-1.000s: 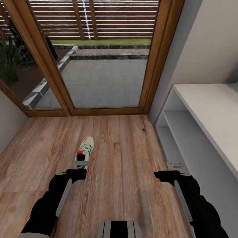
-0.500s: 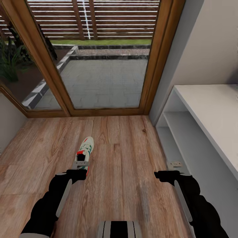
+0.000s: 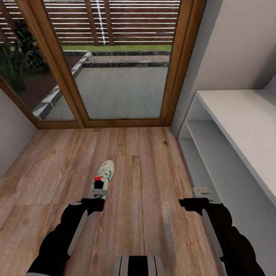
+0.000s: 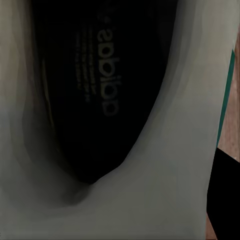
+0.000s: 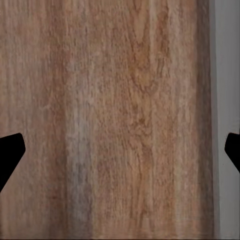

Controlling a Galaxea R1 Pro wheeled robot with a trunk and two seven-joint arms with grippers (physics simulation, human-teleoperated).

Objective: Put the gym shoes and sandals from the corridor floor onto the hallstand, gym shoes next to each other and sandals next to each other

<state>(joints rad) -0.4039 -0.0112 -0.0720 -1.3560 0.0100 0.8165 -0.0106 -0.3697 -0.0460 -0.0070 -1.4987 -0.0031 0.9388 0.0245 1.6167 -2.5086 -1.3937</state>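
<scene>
The whole head view has shifted since a second ago, a sign the camera moved; against the planks, the cream-white lace-up gym shoe with green side stripes (image 3: 103, 179) now sits slightly further right and nearer the robot, with the left jaws (image 3: 98, 190) at its heel as before. The shoe is held above the light brown wood-grain corridor floor (image 3: 145, 176), its long axis running from the left jaws away toward the wooden-framed glass door (image 3: 115, 69), toe pointing ahead and slightly right. The left arm is plainly the nearer one; the right jaws (image 3: 202, 190) hang well apart from the shoe, just beside the pale grey-white hallstand (image 3: 245, 126).

The left wrist view looks straight down into the shoe's dark opening (image 4: 95, 85), where the insole carries the word "adidas" with a line of smaller print beside it, too fine to read. A green stripe (image 4: 227, 95) edges the cream wall. The camera sits close, with the left jaws clamped on the heel collar.

The right jaws stand wide apart over bare floor, black fingertips (image 5: 10, 155) at either edge of the right wrist view. The coming move likely turns on holding the shoe by its heel and carrying it right to the hallstand's counter.
</scene>
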